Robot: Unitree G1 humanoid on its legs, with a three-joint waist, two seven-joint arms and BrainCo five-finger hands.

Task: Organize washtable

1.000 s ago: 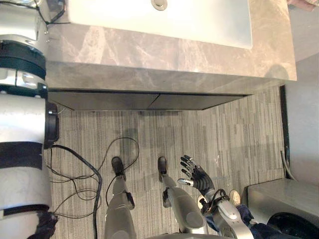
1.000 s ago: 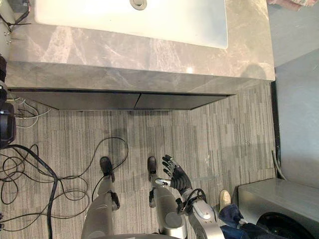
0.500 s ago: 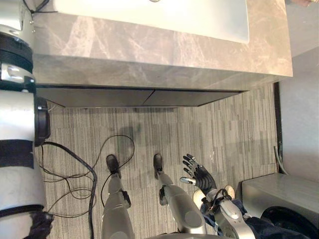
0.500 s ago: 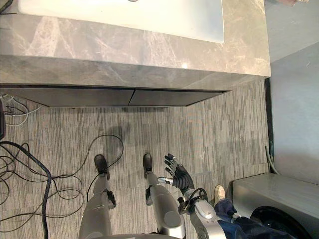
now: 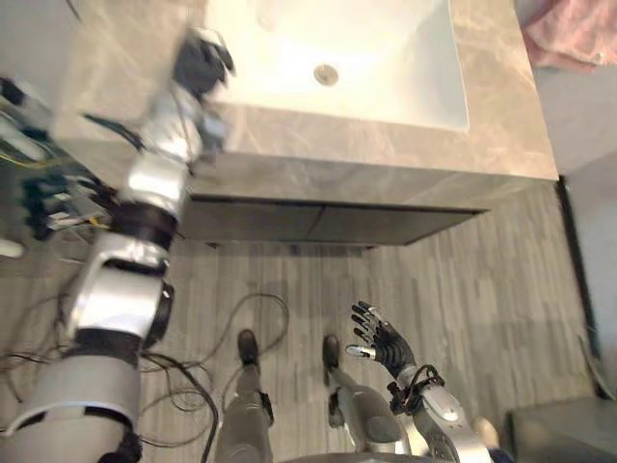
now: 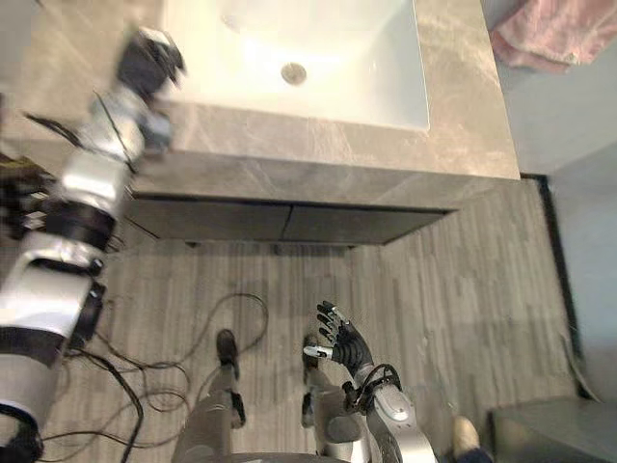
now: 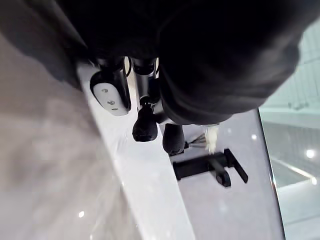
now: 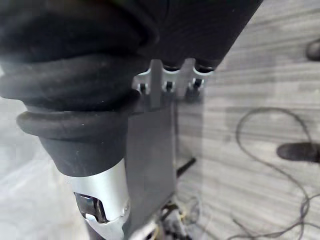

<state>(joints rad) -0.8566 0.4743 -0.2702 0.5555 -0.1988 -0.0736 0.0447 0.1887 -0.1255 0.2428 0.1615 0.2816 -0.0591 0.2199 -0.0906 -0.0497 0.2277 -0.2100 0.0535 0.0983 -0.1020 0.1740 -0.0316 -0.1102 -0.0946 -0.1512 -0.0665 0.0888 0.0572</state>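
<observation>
The washtable is a grey marble counter holding a white basin with a round drain. A pink towel hangs to the right of the counter. My left hand is raised over the counter's left part, beside the basin's rim, and is blurred. In the left wrist view its dark fingertips hang relaxed and hold nothing, over the white rim, with a black faucet past them. My right hand hovers low over the floor, fingers spread, empty.
Two dark drawer fronts sit under the counter's front edge. Loose wires and equipment are bunched at the left. A grey box corner shows at the lower right, on striped wood-pattern floor.
My left arm was already reaching forward; its hand has moved a little and now shows over the counter by the basin. The camera has tilted, so more of the basin and the towel show. The right hand has stayed put.
</observation>
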